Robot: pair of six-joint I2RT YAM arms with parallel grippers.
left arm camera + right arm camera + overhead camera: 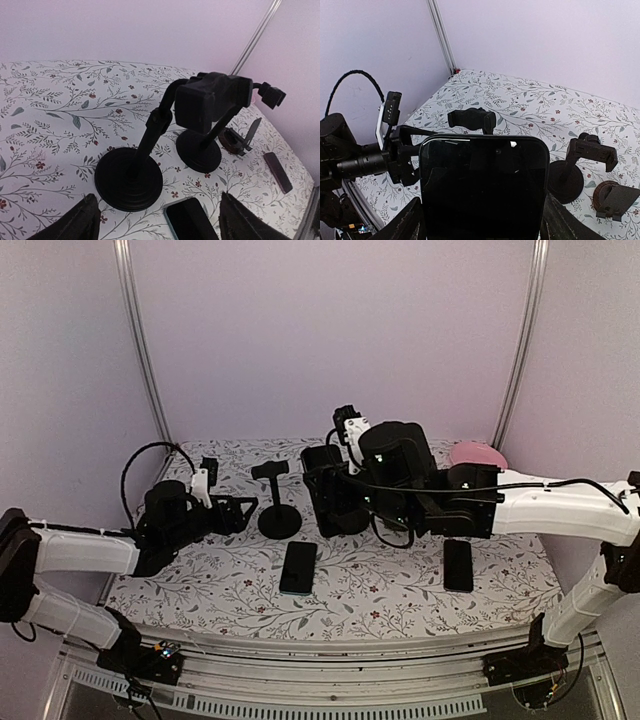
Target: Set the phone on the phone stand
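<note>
My right gripper [336, 506] is shut on a black phone [484, 187], held upright with its dark screen facing the wrist camera; the phone also shows in the top view [334, 488]. A black phone stand [278, 510] with a round base and a clamp head stands just left of it, and its clamp [471, 119] shows right behind the phone's top edge. My left gripper [228, 512] is open and empty, just left of that stand. In the left wrist view [157, 227] its fingers flank the stand's base [129, 176].
A second black stand [580, 160] and a small brown stand [612, 197] stand further right. Two more phones lie flat on the floral cloth, one [298, 567] near the middle front and one [458, 564] at the right. A pink object [478, 453] sits at the back right.
</note>
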